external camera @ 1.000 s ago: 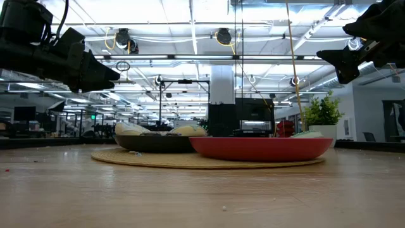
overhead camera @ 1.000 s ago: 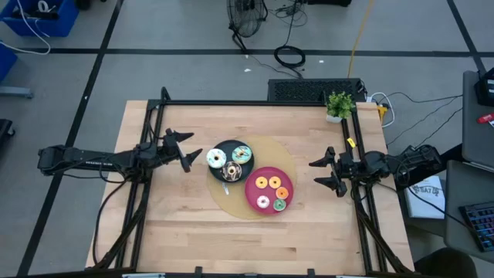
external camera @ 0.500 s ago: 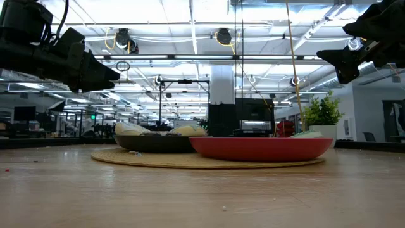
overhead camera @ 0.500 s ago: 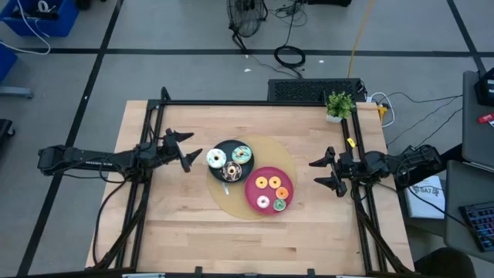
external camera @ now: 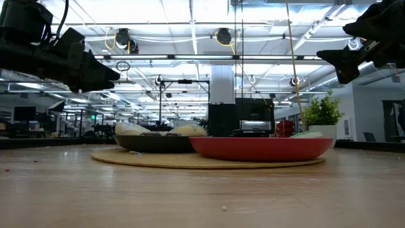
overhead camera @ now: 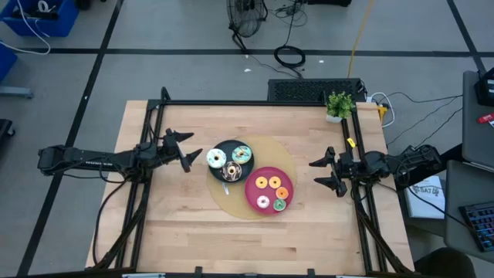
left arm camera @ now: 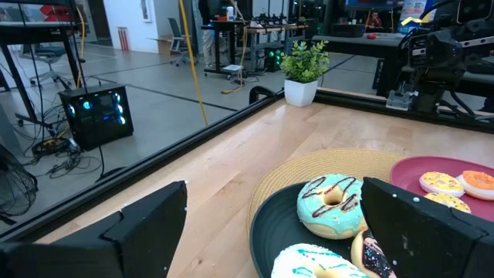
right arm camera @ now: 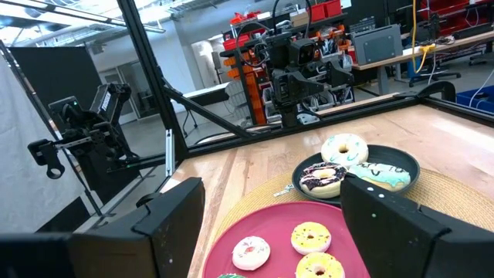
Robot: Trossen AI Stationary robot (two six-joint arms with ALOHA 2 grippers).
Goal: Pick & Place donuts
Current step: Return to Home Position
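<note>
Left gripper (overhead camera: pixel 187 152), fingers spread and empty, hangs left of centre. The right gripper (overhead camera: pixel 318 173), likewise spread, is right of centre. Donuts (overhead camera: pixel 241 154) lie mid-frame on black plate (overhead camera: pixel 229 143) and red plate (overhead camera: pixel 253 190). They are probably light, stiff toys, so pinch across a ring's rim.

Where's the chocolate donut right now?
In the high view, the chocolate donut lies on the black plate, at the edge nearest the pink plate.

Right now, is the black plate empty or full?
Not empty: on the black plate lie a white donut, a teal donut and a dark donut.
</note>
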